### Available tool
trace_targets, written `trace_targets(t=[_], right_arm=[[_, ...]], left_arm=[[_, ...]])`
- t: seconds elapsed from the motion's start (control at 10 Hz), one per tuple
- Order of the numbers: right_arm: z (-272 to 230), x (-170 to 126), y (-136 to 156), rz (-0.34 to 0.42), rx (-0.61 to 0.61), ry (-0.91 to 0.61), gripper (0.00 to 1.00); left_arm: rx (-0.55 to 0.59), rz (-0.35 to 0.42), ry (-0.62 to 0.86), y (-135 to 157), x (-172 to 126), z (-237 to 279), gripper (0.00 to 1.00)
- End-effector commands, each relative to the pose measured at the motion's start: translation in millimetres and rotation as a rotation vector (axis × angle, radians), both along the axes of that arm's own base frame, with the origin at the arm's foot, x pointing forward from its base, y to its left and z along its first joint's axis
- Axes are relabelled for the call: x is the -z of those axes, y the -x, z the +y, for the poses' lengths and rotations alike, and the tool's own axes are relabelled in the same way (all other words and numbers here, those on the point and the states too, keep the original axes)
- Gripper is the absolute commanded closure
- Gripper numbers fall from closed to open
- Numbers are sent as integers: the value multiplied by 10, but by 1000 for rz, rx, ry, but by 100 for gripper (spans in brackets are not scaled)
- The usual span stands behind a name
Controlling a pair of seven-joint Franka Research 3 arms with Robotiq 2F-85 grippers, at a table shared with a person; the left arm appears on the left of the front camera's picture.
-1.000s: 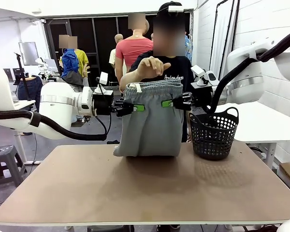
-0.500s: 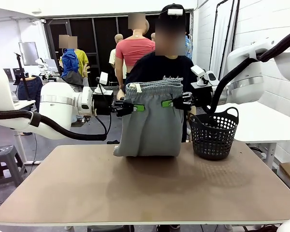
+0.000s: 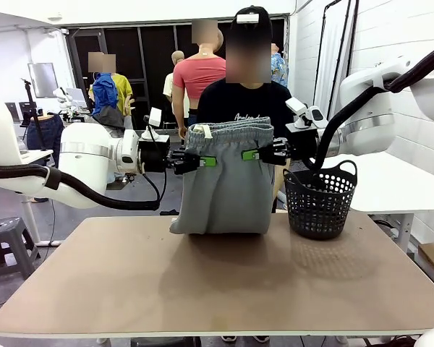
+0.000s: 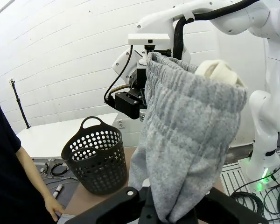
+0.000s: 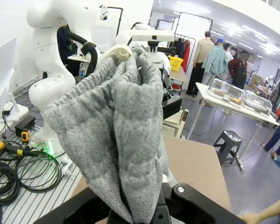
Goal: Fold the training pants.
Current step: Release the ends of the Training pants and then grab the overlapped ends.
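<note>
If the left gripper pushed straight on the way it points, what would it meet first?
The training pants pinched in the left gripper; beyond the fabric, probably the right gripper facing it, though depth is unclear.

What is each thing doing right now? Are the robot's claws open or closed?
pants: doubled over, held up by both grippers, bottom resting on the table.
left gripper: shut on the pants near the waistband.
right gripper: shut on the pants near the waistband.
basket: upright on the table, beside the pants.
</note>
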State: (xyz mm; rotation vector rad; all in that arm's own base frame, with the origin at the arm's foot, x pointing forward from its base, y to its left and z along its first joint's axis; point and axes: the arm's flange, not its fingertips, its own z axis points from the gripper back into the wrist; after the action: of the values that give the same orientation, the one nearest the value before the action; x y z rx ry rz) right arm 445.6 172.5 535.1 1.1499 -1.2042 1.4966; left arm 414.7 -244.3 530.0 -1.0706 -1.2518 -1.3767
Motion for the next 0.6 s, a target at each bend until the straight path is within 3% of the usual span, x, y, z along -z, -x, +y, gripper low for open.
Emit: trace_targets(t=[0.0, 0.5], right_arm=[[13, -9, 30, -1, 3, -19, 100], [13, -9, 30, -1, 3, -19, 100]], left_arm=[[-5, 0, 10, 11, -25, -12, 100], [-5, 0, 10, 11, -25, -12, 100]])
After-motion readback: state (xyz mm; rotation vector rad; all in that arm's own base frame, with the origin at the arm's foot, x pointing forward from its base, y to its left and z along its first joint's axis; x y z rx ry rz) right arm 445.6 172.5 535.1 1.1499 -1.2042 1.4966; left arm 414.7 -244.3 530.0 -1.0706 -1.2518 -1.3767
